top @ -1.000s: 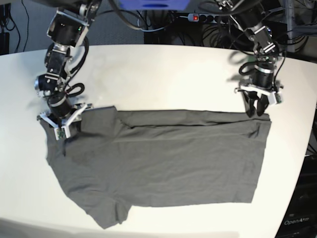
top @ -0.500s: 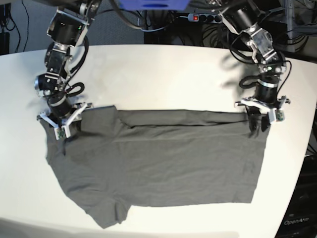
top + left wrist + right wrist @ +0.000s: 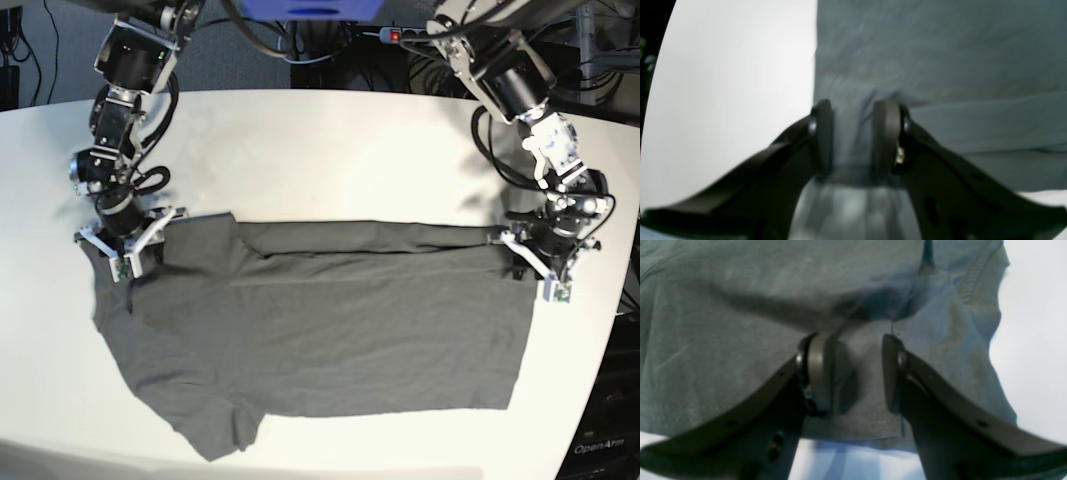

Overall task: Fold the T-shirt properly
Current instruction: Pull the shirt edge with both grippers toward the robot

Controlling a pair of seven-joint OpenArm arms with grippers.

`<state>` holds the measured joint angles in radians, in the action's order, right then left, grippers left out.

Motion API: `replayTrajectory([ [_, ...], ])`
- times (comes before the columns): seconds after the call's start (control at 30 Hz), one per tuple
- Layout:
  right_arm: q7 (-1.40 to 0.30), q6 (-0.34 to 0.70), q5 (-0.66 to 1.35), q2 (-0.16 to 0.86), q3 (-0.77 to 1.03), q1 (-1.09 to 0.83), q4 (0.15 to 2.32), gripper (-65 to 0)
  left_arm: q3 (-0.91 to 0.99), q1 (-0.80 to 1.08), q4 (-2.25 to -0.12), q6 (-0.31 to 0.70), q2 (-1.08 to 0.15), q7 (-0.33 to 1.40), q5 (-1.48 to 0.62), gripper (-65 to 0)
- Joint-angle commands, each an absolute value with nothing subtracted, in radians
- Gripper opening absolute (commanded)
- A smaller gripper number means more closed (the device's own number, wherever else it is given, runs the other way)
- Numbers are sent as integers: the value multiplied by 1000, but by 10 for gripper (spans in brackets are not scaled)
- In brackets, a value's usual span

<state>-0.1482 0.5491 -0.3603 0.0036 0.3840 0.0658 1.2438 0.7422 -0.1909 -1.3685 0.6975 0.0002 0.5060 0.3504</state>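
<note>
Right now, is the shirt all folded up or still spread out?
Mostly spread out. The T-shirt lies flat across the table, with only its far edge turned over in a narrow strip.

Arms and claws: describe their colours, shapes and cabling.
Both arms are black jointed segments with looping black cables. The left claw and right claw sit on white brackets. Close up, each has dark curved fingers ending in flat grey oval pads.
</note>
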Motion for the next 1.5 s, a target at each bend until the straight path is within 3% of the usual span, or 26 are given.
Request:
replayTrajectory([
  [0.0, -183, 555, -389, 12, 381, 71, 1248, -411, 740, -202, -1380, 698, -8, 495, 340, -437],
  [0.27, -183, 555, -389, 12, 381, 70, 1250, -411, 740, -229, -1342, 698, -13, 593, 346, -437],
  [0.7, -182, 555, -389, 22, 381, 42, 1254, -411, 742, -217, -1253, 698, -33, 599, 351, -438],
  [0.97, -183, 555, -389, 28, 387, 4, 1274, -411, 740, -113, -1331, 698, -22, 604, 351, -439],
  [1.47, -312, 555, -389, 7, 390, -199, 1558, -411, 739, 65, -1514, 698, 51, 595, 349, -439],
])
